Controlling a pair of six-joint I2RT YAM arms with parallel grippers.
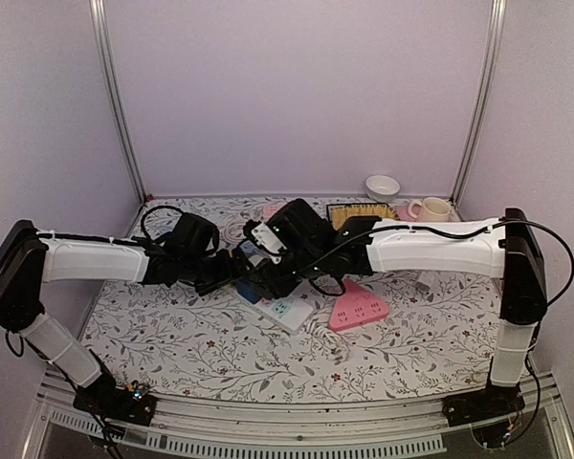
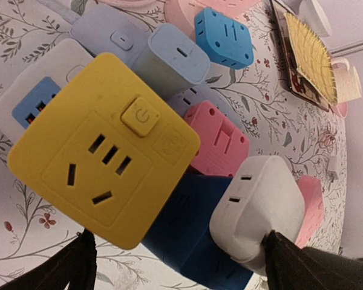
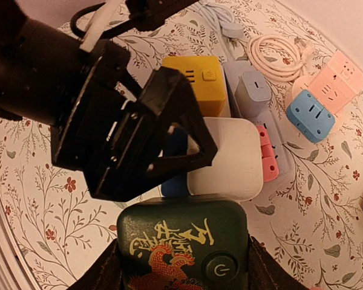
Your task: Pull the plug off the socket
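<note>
Several plug cubes sit on power strips at mid-table. My right gripper (image 3: 183,269) is shut on a dark green cube plug (image 3: 181,241) with a gold dragon and a power button; a finger presses each side. Just beyond it are a white cube plug (image 3: 224,158), a dark blue block (image 3: 174,175) and a yellow cube plug (image 3: 193,83). My left gripper (image 2: 178,244) is open, its fingers (image 2: 78,263) straddling the dark blue block (image 2: 193,226). Its right finger touches the white plug (image 2: 260,208), and the yellow plug (image 2: 106,148) overhangs on the left. In the top view both grippers (image 1: 253,271) meet over the strips.
A grey-blue strip with a grey plug (image 2: 172,60), pink plugs (image 2: 221,142) and a light blue cube (image 2: 224,37) lie behind. A white strip (image 1: 289,311) and a pink triangular socket (image 1: 357,309) lie nearer. A bowl (image 1: 383,185), a cup (image 1: 434,208) and a tray (image 1: 359,212) stand at the back right.
</note>
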